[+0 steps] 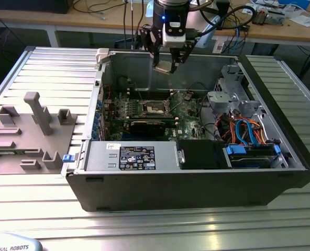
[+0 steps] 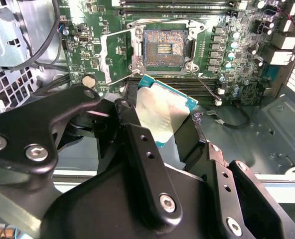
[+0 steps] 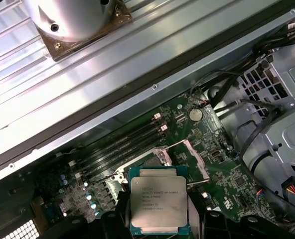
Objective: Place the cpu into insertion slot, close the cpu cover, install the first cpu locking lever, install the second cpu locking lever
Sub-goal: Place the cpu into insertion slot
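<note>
My gripper (image 1: 168, 63) hangs above the open computer case, shut on the cpu (image 1: 164, 66) by its two opposite edges. In both wrist views the cpu (image 2: 159, 113) (image 3: 159, 201) is a silver-topped square with a green rim, tilted between the black fingers (image 2: 137, 144). Below it on the green motherboard lies the insertion slot (image 2: 165, 47) (image 1: 156, 108), its dark pin field bare. The cpu cover (image 2: 116, 54) (image 3: 191, 155) stands swung open beside the slot. A thin wire locking lever (image 2: 155, 21) sticks out along the slot's edge.
The case walls (image 1: 100, 99) ring the board. A drive cage (image 1: 225, 91) and coloured cables (image 1: 244, 128) fill the exterior view's right; the power supply (image 1: 131, 156) sits in front. Long black memory slots (image 2: 187, 87) flank the socket. A grey fixture (image 1: 29, 130) stands outside the case.
</note>
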`<state>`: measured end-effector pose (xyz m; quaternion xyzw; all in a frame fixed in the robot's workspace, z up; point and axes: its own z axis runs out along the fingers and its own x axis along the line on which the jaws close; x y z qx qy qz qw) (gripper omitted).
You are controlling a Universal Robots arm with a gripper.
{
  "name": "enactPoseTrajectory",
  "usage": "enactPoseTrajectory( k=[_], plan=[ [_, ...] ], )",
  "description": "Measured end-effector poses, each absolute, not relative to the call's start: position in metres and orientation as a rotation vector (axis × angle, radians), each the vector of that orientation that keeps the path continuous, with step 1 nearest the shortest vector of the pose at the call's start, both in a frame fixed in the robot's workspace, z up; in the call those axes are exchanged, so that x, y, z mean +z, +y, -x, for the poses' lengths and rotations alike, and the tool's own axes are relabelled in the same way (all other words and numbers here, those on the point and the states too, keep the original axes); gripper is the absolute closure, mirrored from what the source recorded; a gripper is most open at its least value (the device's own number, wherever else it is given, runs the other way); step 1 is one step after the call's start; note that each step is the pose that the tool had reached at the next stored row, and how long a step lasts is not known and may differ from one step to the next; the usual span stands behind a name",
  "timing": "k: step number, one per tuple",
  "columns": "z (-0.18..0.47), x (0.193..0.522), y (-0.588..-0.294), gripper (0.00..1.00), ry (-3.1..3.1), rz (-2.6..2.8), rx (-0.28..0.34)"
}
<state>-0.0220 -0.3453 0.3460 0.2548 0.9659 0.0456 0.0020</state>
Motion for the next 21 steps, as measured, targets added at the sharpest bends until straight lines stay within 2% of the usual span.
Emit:
enactPoseTrajectory(
  k=[21],
  plan=[
    [0.0220,0.3459,-0.3453,0.46,3.012,-0.861,0.143]
  ],
)
